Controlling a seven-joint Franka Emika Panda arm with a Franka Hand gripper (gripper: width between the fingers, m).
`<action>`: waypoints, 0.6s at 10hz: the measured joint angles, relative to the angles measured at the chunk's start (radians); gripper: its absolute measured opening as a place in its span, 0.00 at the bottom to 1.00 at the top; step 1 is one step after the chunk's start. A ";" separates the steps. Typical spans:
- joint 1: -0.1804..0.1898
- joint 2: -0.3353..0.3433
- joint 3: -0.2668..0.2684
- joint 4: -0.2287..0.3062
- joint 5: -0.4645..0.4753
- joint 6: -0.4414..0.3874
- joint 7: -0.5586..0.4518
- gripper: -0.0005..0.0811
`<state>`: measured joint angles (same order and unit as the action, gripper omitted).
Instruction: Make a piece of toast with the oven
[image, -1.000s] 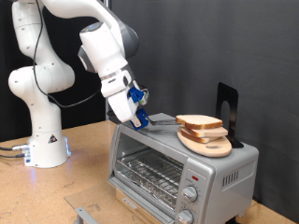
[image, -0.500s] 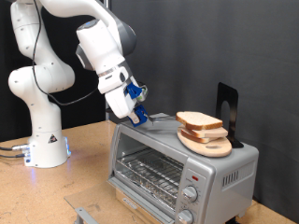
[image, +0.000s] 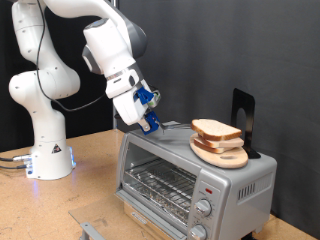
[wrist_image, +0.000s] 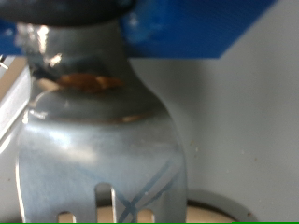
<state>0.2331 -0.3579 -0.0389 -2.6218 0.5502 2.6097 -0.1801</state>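
Observation:
The slices of toast lie stacked on a round light-wood board on top of the oven. The silver oven's glass door is open and its wire rack shows inside. My gripper hangs over the oven's top corner on the exterior view's left, a short way from the toast. It is shut on a metal fork-like utensil whose end points toward the toast. In the wrist view the utensil fills the picture below the blue fingers.
A black upright stand rises behind the board on the oven top. Round knobs sit on the oven's panel on the exterior view's right. The arm's white base stands on the wooden table; a small metal piece lies near the bottom edge.
My gripper has drifted slightly up with the utensil. The top slice of toast has shifted slightly; the board has not moved.

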 joint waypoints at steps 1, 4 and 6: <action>0.000 0.011 0.000 0.021 -0.005 -0.011 0.013 0.48; -0.001 0.052 0.001 0.078 -0.032 -0.081 0.043 0.48; -0.001 0.070 0.001 0.092 -0.048 -0.132 0.052 0.48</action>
<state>0.2318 -0.2878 -0.0384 -2.5302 0.5024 2.4779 -0.1277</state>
